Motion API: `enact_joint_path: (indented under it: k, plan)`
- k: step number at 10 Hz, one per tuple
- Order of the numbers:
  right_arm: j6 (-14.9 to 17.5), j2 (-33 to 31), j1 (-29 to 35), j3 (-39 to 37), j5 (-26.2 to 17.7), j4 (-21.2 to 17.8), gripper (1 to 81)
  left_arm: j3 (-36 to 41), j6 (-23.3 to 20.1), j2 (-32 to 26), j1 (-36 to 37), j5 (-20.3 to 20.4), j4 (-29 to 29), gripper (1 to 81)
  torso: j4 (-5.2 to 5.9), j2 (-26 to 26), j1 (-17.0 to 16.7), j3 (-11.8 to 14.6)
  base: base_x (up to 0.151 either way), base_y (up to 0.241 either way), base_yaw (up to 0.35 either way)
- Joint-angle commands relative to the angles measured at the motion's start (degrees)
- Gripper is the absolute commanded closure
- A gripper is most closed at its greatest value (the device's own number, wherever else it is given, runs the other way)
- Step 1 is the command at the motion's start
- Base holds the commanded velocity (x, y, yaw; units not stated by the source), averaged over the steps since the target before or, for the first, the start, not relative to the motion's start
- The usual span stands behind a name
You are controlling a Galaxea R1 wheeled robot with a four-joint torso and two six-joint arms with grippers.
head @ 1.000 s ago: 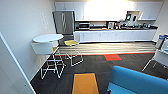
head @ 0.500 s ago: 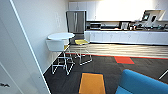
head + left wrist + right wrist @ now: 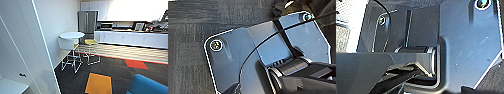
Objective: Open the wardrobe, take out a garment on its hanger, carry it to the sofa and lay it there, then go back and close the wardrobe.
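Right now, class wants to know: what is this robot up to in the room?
Nothing is being handled at this moment. The head view looks across a break room: a blue sofa shows at the lower right corner, a round white table with stools stands by the wall, and a steel fridge and long white counter line the far side. A white panel fills the near left. No garment is visible, and the wrist views show dark carpet under the arms.

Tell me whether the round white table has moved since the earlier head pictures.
No. The round white table keeps its place beside the white wall and before the steel fridge; the whole picture has shifted, so the camera turned.
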State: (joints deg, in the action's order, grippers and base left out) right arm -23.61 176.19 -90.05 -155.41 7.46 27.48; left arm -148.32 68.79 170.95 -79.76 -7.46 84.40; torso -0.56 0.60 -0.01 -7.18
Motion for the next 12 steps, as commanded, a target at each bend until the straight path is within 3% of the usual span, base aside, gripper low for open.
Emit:
enact_joint_path:
  k: [1,12]
  plan:
    - [0.41,0.85,1.32,0.29,-2.63,0.03,1.0,0.14,-0.5,0.1,2.72,-2.38,1.12,1.0,0.0,0.0,0.01,0.0,0.0,0.0,0.296]
    - [0.41,1.12,0.79,-0.59,-2.63,0.21,1.0,0.14,-0.5,0.45,2.55,-2.3,1.21,1.0,0.0,0.0,0.01,0.0,0.0,0.0,0.296]
